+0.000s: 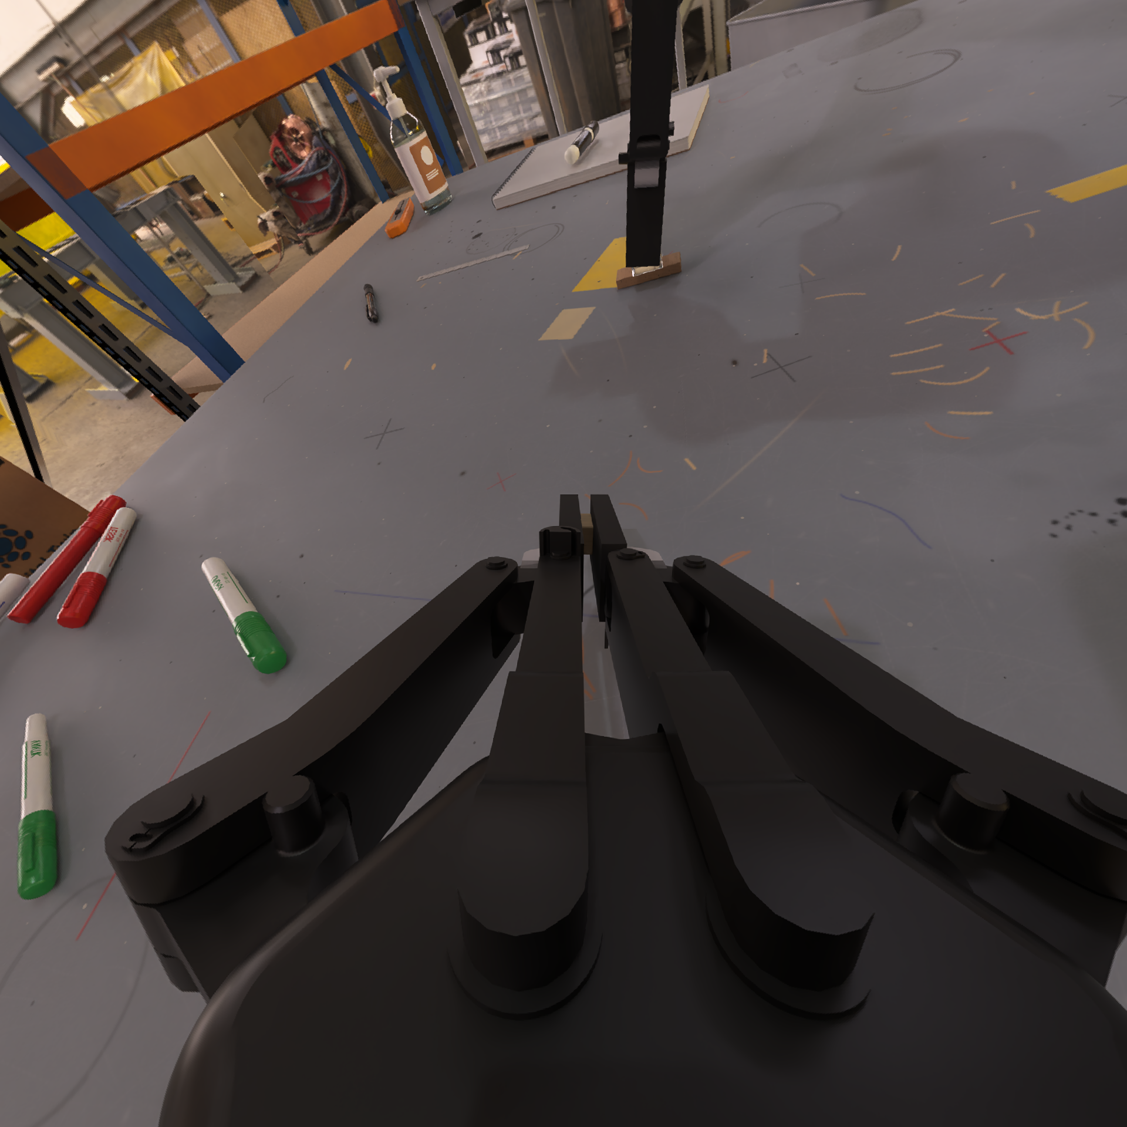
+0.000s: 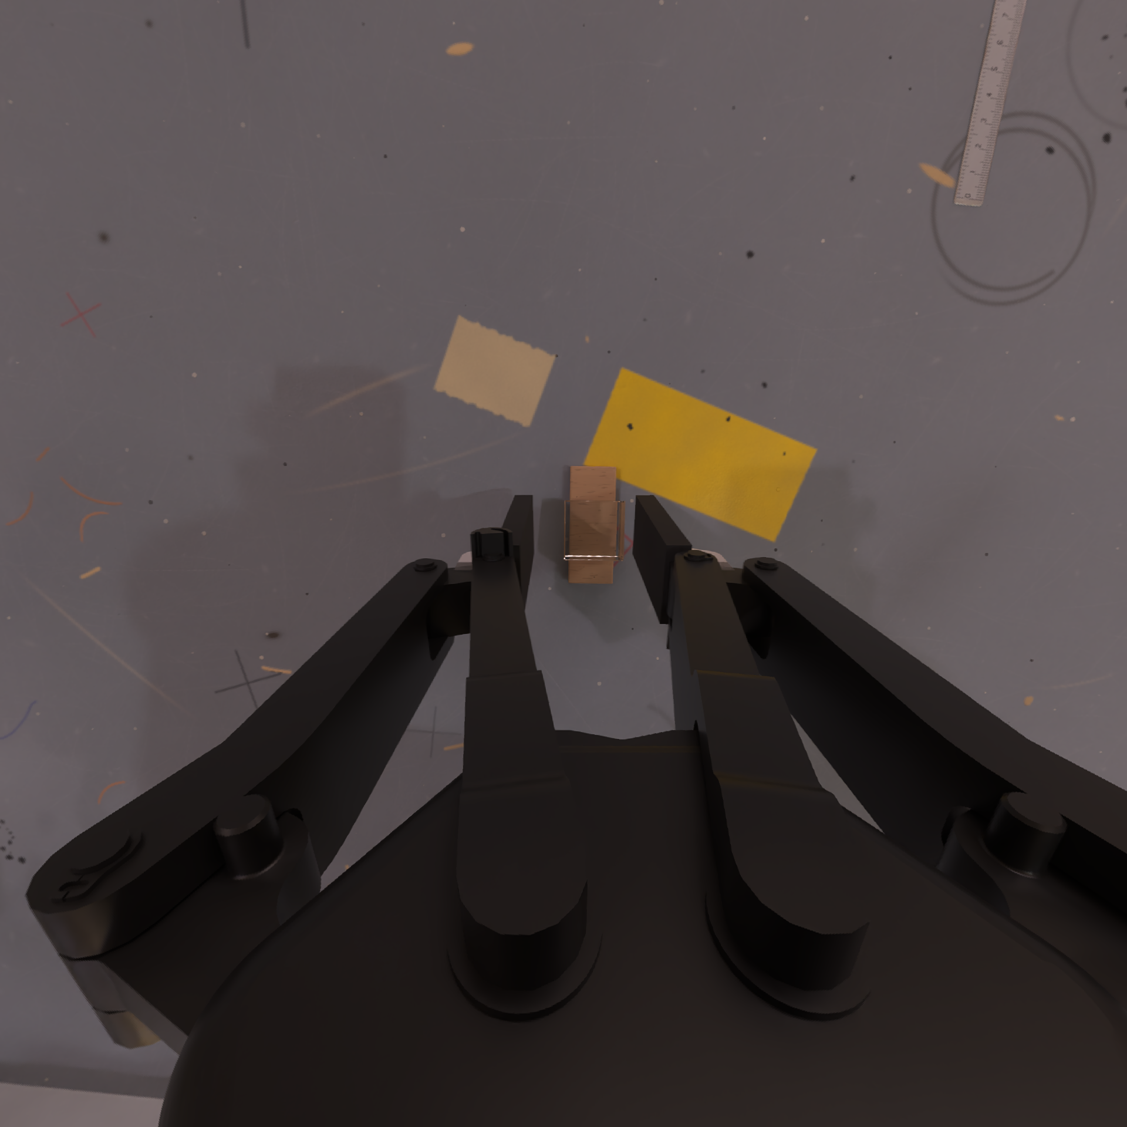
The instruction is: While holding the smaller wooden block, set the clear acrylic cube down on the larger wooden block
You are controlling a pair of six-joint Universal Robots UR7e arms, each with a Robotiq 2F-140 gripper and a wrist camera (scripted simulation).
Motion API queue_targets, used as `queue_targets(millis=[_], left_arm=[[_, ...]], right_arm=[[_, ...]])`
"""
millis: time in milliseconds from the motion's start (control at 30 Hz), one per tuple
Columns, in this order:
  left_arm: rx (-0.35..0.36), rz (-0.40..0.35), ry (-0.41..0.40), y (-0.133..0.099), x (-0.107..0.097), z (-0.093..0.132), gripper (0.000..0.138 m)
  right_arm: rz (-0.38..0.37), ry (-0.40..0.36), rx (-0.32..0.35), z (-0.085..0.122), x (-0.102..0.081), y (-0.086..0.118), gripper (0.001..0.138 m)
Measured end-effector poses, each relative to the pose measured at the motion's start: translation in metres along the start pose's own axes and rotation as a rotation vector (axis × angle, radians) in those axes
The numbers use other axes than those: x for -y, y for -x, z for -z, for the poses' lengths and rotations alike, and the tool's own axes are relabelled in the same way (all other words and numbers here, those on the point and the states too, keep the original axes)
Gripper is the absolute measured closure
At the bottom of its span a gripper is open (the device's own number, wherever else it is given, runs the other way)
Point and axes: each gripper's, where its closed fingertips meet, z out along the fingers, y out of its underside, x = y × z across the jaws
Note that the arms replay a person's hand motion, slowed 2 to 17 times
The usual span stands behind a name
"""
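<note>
My left gripper is shut on the smaller wooden block, a pale sliver between the fingertips, held above the grey table. The larger wooden block lies flat on the table with the clear acrylic cube resting on top of it. My right gripper is open, one finger on each side of the cube with a gap to each. In the left wrist view the right gripper stands upright over the larger block far ahead.
Yellow tape and beige tape lie flat beside the block. A ruler lies farther off. Red and green markers lie at the left. A pump bottle, notebook and black pen lie beyond.
</note>
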Motion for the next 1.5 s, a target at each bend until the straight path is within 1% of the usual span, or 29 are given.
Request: queue_targets(millis=[67, 200, 333, 467, 533, 567, 633, 667, 733, 800, 833, 900, 933, 1000, 1100, 1167, 1233, 1300, 1400, 1433, 1500], left_arm=[[0.001, 0.000, 0.000, 0.000, 0.000, 0.000, 0.133], [0.002, 0.001, 0.000, 0.000, 0.000, 0.000, 0.133], [0.003, 0.002, 0.000, 0.000, 0.000, 0.000, 0.133], [0.004, 0.002, 0.000, 0.000, 0.000, 0.000, 0.133], [0.004, 0.001, -0.001, 0.000, 0.000, 0.000, 0.133], [0.004, 0.001, -0.001, 0.000, 0.000, 0.000, 0.133], [0.005, 0.000, -0.001, 0.000, 0.000, 0.000, 0.133], [0.005, 0.000, -0.001, 0.000, 0.000, 0.000, 0.133], [0.005, 0.000, -0.001, 0.000, 0.000, 0.000, 0.133], [0.005, -0.001, -0.001, 0.000, 0.000, 0.000, 0.133], [0.005, -0.001, -0.001, 0.000, 0.000, 0.000, 0.133], [0.005, -0.002, -0.001, 0.000, 0.000, 0.000, 0.133], [0.005, -0.001, -0.001, 0.000, 0.000, 0.000, 0.133], [0.006, 0.000, -0.001, 0.000, 0.000, 0.000, 0.133], [0.010, 0.000, -0.002, 0.000, 0.000, 0.000, 0.133], [0.013, -0.003, -0.003, 0.000, 0.000, 0.000, 0.133], [0.015, -0.005, -0.003, 0.000, 0.000, 0.000, 0.133], [0.016, -0.007, -0.003, 0.000, 0.000, 0.000, 0.133], [0.016, -0.008, -0.004, 0.000, 0.000, 0.000, 0.133], [0.016, -0.008, -0.004, 0.000, 0.000, 0.000, 0.133], [0.015, -0.008, -0.005, 0.000, 0.000, 0.000, 0.133]], right_arm=[[0.000, -0.001, 0.011, 0.002, -0.001, 0.003, 0.088], [-0.005, -0.037, 0.032, 0.011, 0.002, 0.011, 0.086], [-0.005, -0.113, 0.055, 0.030, 0.009, 0.024, 0.086], [0.027, -0.195, 0.084, 0.053, 0.015, 0.047, 0.087], [0.058, -0.232, 0.091, 0.065, 0.018, 0.060, 0.088], [0.077, -0.249, 0.091, 0.070, 0.020, 0.067, 0.091], [0.118, -0.277, 0.084, 0.080, 0.023, 0.081, 0.102], [0.142, -0.287, 0.081, 0.084, 0.024, 0.088, 0.103], [0.196, -0.299, 0.081, 0.090, 0.025, 0.104, 0.103], [0.242, -0.302, 0.097, 0.095, 0.026, 0.123, 0.103], [0.262, -0.298, 0.108, 0.097, 0.025, 0.133, 0.099], [0.301, -0.273, 0.133, 0.100, 0.019, 0.153, 0.091], [0.321, -0.258, 0.134, 0.101, 0.016, 0.161, 0.091], [0.364, -0.241, 0.116, 0.103, 0.012, 0.171, 0.090], [0.418, -0.289, 0.063, 0.111, 0.021, 0.183, 0.089], [0.437, -0.344, 0.054, 0.115, 0.031, 0.194, 0.091], [0.454, -0.394, 0.089, 0.118, 0.040, 0.212, 0.091], [0.470, -0.433, 0.153, 0.119, 0.048, 0.233, 0.092], [0.483, -0.464, 0.234, 0.117, 0.059, 0.259, 0.098], [0.485, -0.467, 0.243, 0.115, 0.063, 0.264, 0.098], [0.492, -0.466, 0.239, 0.107, 0.072, 0.271, 0.099]])
